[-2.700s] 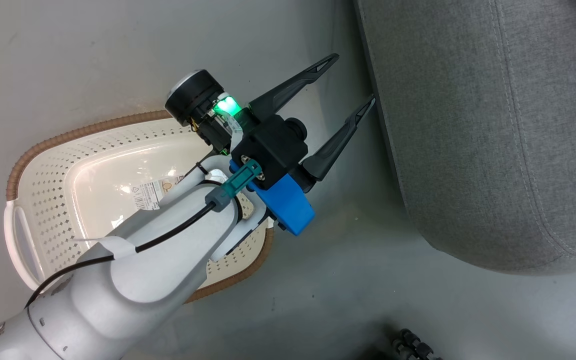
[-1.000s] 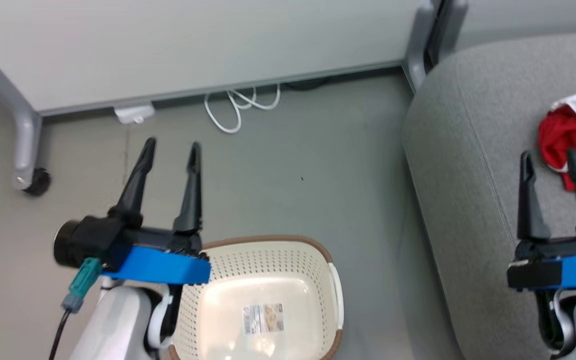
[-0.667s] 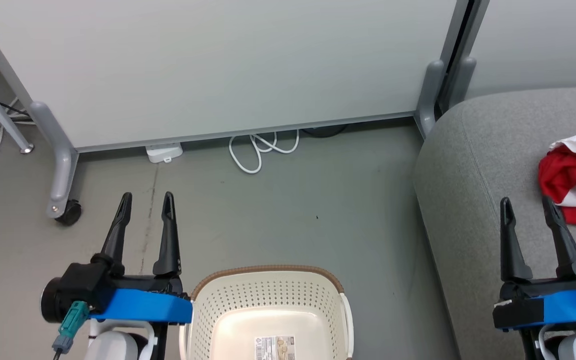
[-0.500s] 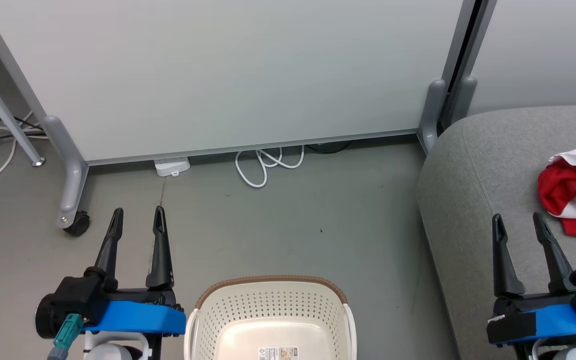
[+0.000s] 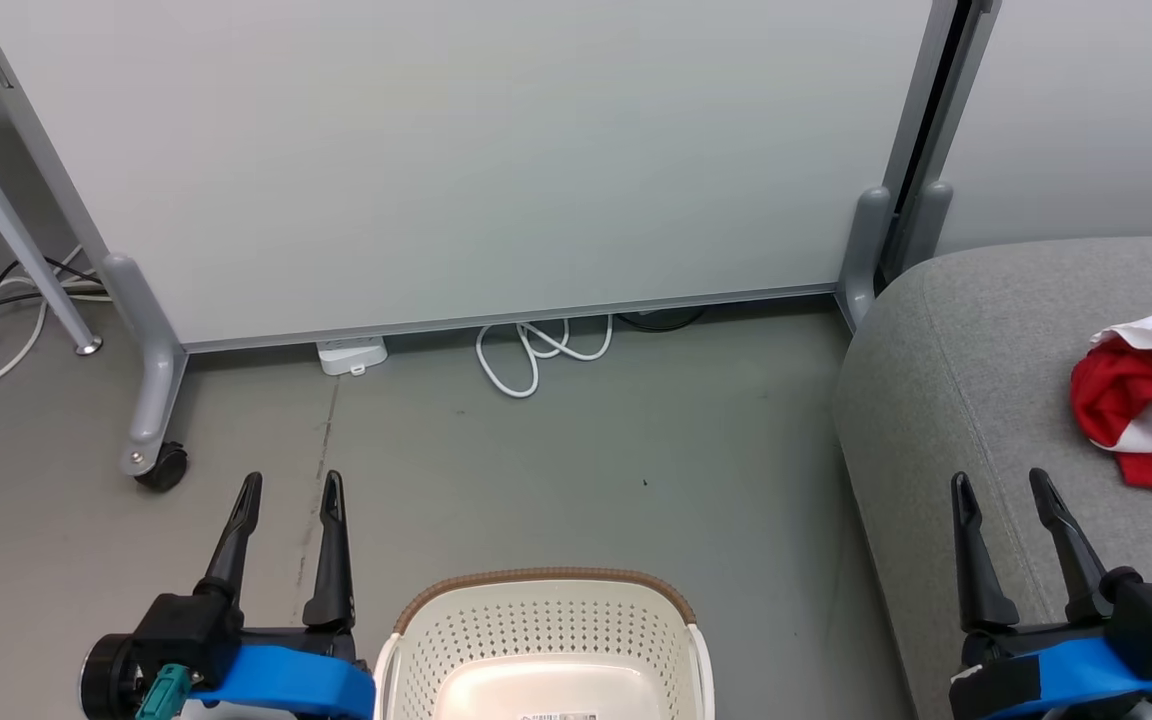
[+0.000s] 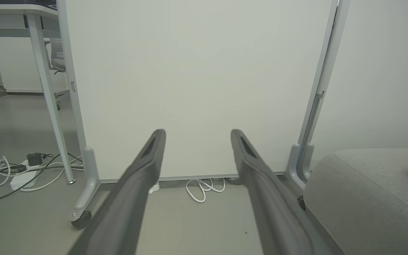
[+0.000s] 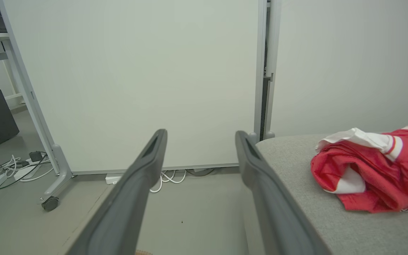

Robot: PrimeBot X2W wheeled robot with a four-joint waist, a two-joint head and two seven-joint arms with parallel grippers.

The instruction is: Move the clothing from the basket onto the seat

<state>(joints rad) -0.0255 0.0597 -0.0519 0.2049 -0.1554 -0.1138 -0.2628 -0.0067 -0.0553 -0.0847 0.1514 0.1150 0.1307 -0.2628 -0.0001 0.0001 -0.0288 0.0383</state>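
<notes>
At lower left of the head view, the left gripper (image 5: 293, 482) hangs released, 2 fingers (image 5: 236, 540) apart, just beside the basket (image 5: 546, 581) at bottom centre. At lower right, the right gripper (image 5: 998, 480) is also released, empty, over the seat (image 5: 946, 360), where the clothing (image 5: 1141, 425) lies at the right edge.

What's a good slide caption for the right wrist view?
Open right end effector faces a white partition; red-and-white clothing lies heaped on the grey seat.
</notes>
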